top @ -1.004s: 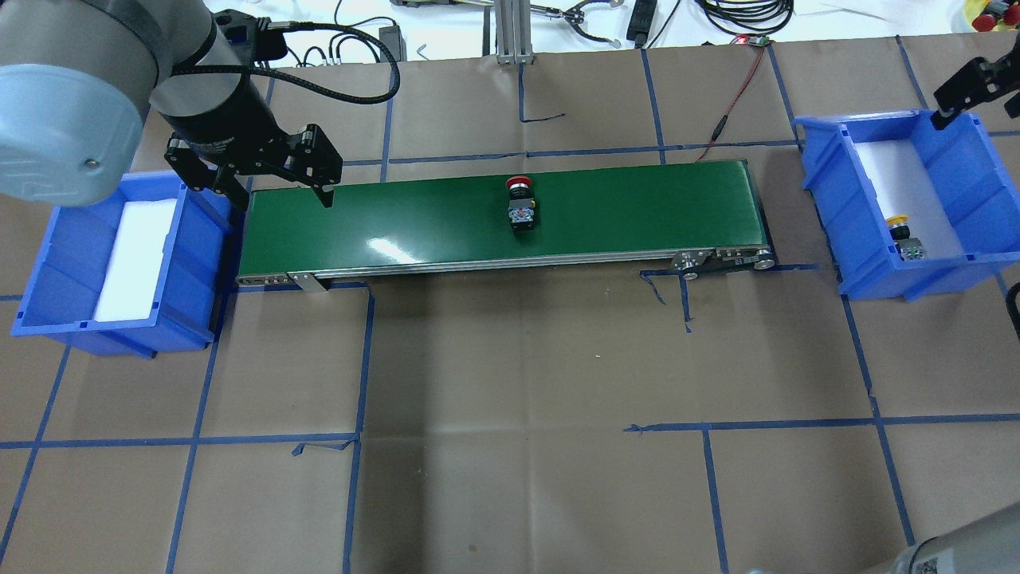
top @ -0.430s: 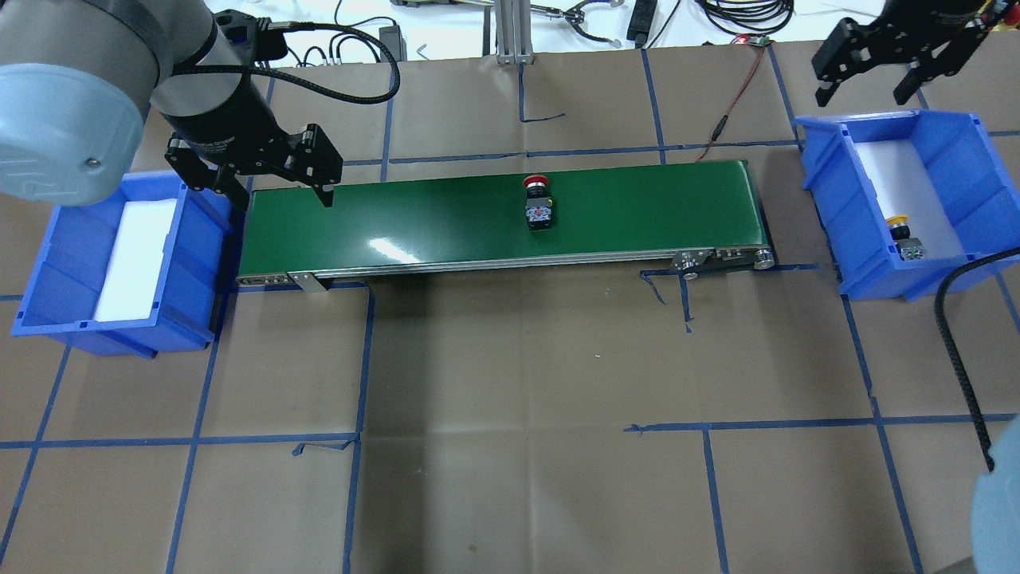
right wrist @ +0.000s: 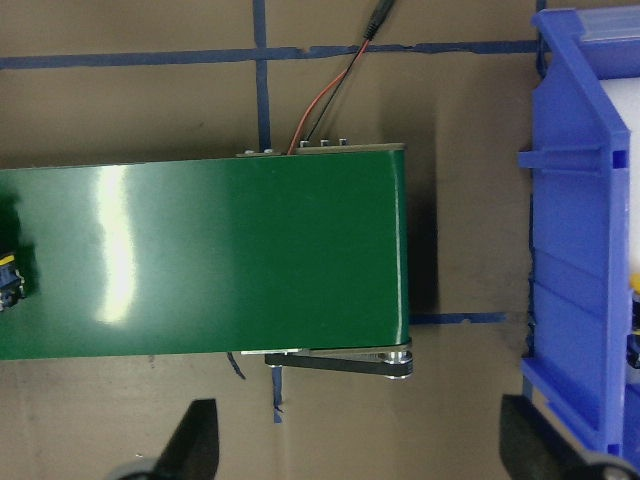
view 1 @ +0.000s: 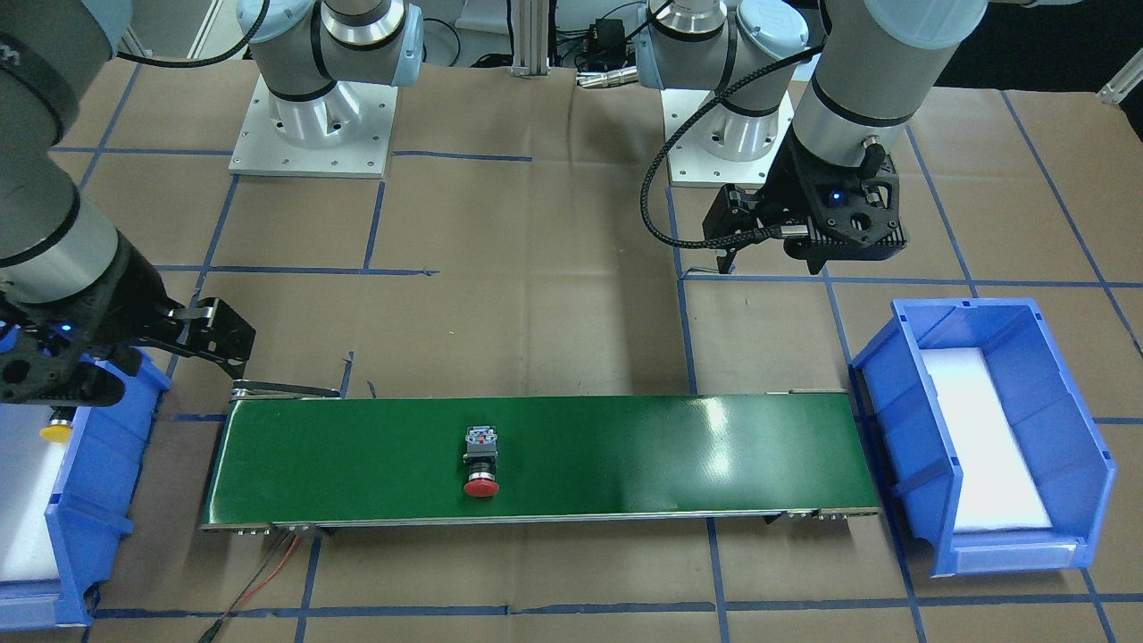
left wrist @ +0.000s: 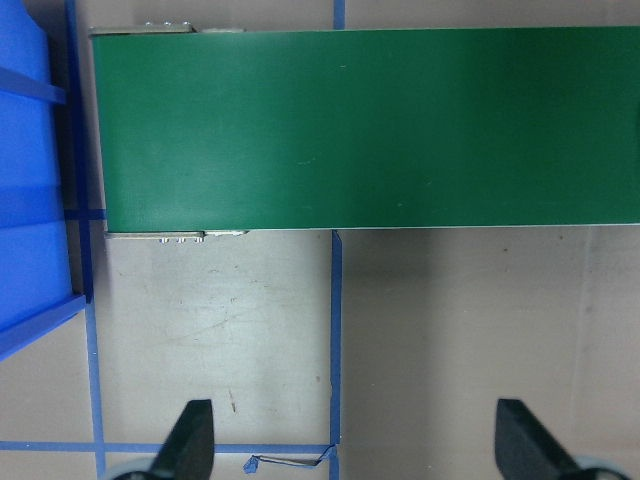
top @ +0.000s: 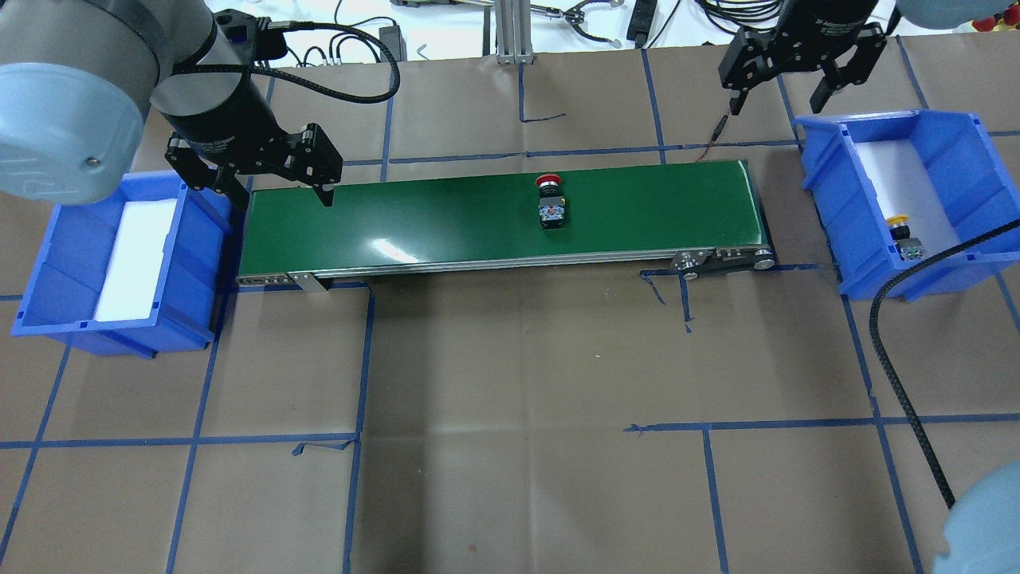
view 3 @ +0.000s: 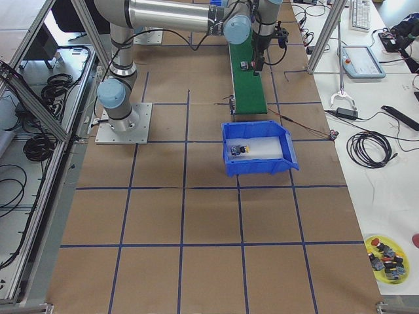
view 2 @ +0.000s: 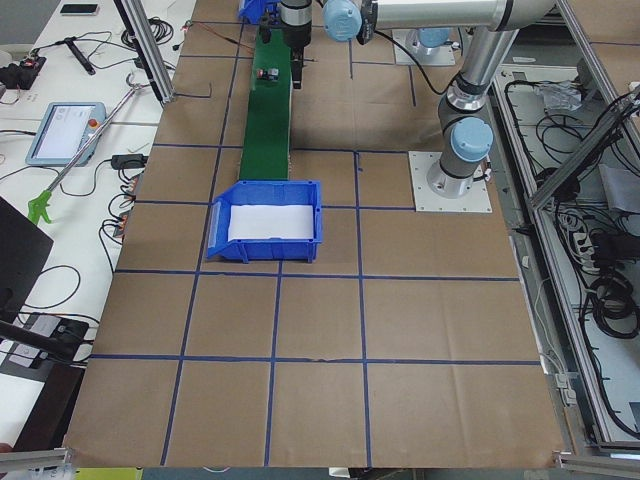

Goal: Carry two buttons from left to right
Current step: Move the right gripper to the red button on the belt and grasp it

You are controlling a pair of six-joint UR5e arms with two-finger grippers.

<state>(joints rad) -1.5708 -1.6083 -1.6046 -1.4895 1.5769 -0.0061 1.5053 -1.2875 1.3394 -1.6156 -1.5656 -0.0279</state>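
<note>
Our left gripper (top: pixel 280 197) and right gripper (top: pixel 773 107) are open, empty; if we grab late, the small red push-button (top: pixel 551 205) rides off the long green belt (top: pixel 430 219)

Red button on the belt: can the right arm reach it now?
Likely yes: red button lies bare on the green belt, nothing over it; right gripper is open near the belt's right end.

The green belt (top: pixel 446 219) looks glossy, the brown paper (top: pixel 518 399) matt, the blue bins (top: pixel 978 171) smooth plastic.
</note>
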